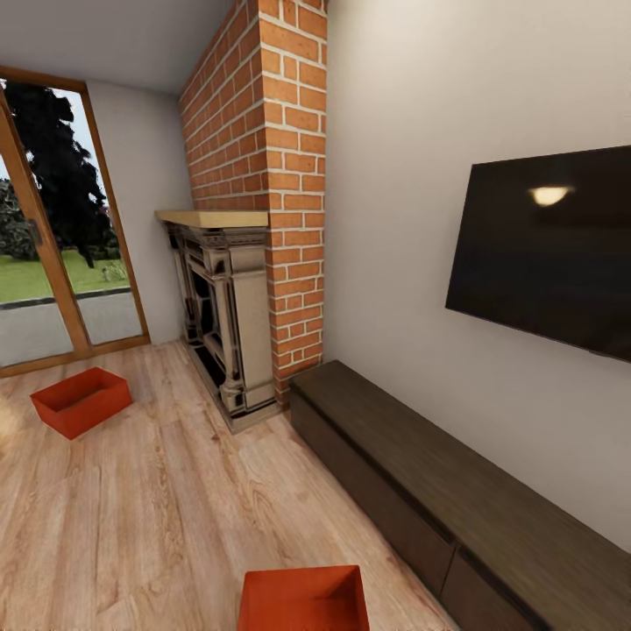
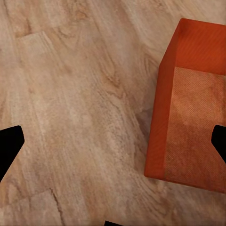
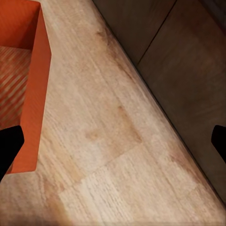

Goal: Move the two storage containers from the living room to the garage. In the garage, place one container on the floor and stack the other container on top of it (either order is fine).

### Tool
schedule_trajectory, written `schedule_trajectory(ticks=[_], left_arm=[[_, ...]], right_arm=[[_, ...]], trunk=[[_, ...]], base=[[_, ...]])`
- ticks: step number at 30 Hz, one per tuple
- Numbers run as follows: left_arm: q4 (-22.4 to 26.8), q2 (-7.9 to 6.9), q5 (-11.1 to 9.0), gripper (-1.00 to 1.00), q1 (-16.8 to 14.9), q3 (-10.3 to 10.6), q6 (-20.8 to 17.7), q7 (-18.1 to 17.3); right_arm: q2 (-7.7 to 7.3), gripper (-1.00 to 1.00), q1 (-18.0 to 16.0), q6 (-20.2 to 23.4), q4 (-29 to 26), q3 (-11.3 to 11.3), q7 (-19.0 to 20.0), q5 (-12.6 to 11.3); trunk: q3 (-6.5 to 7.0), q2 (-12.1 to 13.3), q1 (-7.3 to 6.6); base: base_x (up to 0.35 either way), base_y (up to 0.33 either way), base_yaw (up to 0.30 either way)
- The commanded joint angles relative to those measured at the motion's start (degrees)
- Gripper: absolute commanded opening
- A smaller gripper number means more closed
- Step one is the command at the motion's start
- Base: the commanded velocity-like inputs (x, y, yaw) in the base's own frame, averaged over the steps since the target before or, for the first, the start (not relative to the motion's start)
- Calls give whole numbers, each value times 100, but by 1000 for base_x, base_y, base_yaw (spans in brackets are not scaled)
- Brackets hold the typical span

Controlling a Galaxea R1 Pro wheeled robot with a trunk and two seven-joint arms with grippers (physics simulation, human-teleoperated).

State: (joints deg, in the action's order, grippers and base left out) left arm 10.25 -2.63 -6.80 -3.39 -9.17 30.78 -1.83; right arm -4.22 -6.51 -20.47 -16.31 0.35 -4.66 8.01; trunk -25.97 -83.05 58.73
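2 storage containers (image 1: 81,400) (image 1: 303,599) sit empty on wood planks; both grippers (image 2: 113,141) (image 3: 113,141) spread wide, holding nothing.

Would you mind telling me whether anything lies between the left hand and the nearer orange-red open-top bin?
Nothing visible does. In the left wrist view, only bare light wood plank floor separates the wide-open left hand from the orange-red rectangular open-top bin.

Matt woven-textured containers (image 1: 302,599), grainy wood floor (image 1: 166,517)
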Motion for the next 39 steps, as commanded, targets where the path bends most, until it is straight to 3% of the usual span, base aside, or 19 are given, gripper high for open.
schedule_trajectory(ticks=[1,13,39], left_arm=[[-5,-1,-56,100,-4,12,16,-19],[-5,13,-58,100,-4,12,22,-19],[-5,9,-57,100,-4,12,23,-19]], right_arm=[[0,100,-3,-10,5,5,-43,60],[0,100,0,-10,5,9,-43,60],[0,100,0,-10,5,9,-43,68]], trunk=[[-6,-3,0],[-6,-3,0],[-6,-3,0]], base=[[0,0,0],[-109,0,0],[-3,0,30]])
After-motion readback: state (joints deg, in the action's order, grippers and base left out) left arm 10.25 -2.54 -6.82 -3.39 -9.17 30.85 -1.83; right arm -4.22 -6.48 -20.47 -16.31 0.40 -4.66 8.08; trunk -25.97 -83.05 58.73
